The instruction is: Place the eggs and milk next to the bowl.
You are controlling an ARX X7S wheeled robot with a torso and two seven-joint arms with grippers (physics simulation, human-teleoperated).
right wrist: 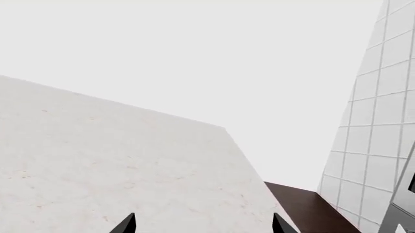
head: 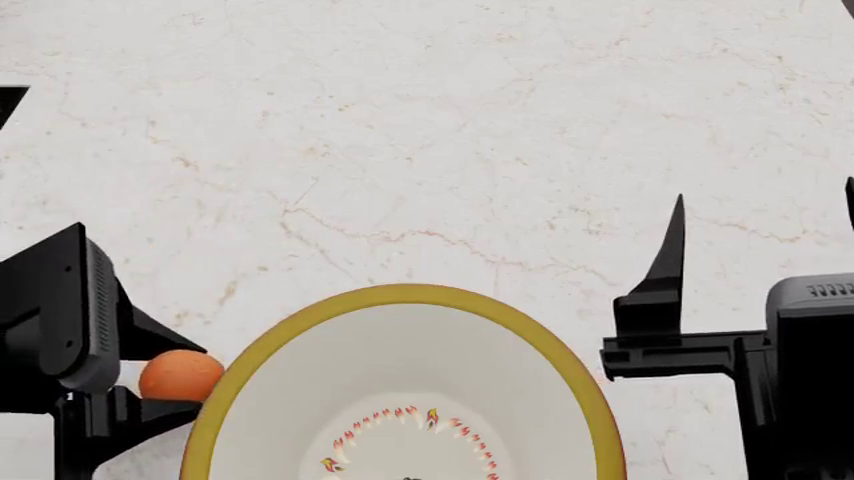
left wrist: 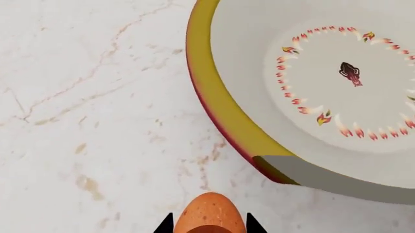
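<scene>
The large white bowl [head: 400, 400] with its mustard-yellow rim [left wrist: 217, 104] sits at the near middle of the marble counter. One orange-brown egg [head: 179, 375] is just off the bowl's left rim, and my left gripper [head: 158, 378] is shut on it. In the left wrist view the egg [left wrist: 211, 213] fills the gap between the two black fingertips [left wrist: 166, 226] of the left gripper [left wrist: 210, 228], a short way from the bowl's rim. My right gripper [head: 758, 250] stands open to the right of the bowl with nothing in it; the right wrist view shows this gripper [right wrist: 203, 226] over bare counter. The milk is out of view.
The pale veined marble counter [head: 427, 150] stretches away beyond the bowl. In the right wrist view the counter's edge [right wrist: 240, 150] meets a dark brown strip [right wrist: 304, 204] and a white tiled wall [right wrist: 376, 121].
</scene>
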